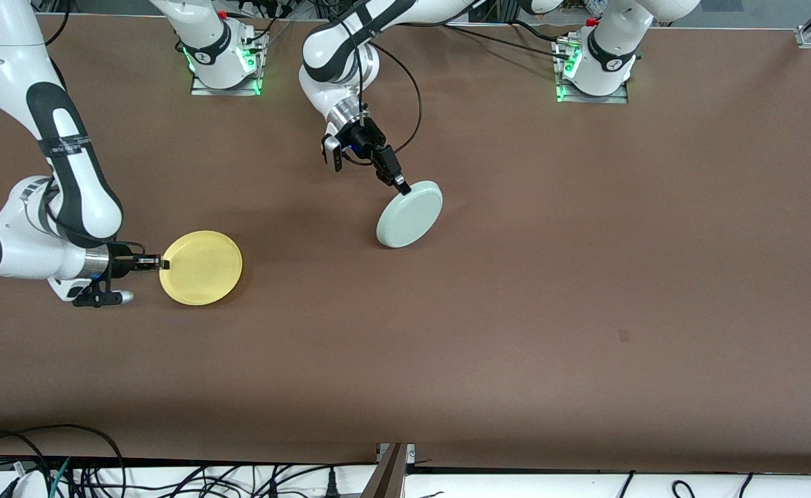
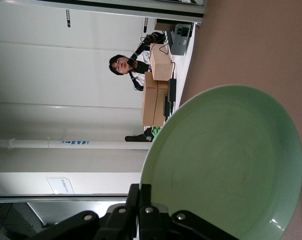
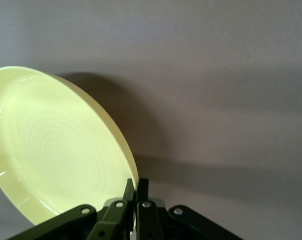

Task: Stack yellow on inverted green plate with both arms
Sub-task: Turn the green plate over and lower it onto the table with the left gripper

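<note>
Item one: yellow plate (image 1: 201, 268), toward the right arm's end of the table. My right gripper (image 1: 164, 263) is clamped on its rim edge, plate lifted and tilted, hollow face toward the wrist camera.

Item two: green plate (image 1: 410, 214), near the table's middle, farther from the front camera than the yellow. My left gripper (image 1: 401, 183) pinches its rim; the plate is tipped steeply, with its underside showing to the front view and its hollow toward the wrist camera.

Handling, as I judge it: both look light, rigid, smooth and probably slick. The rim is the only purchase; a thin edge grip may let a plate pivot or slip.

Remaining: green not yet laid inverted; yellow not yet stacked.
</note>
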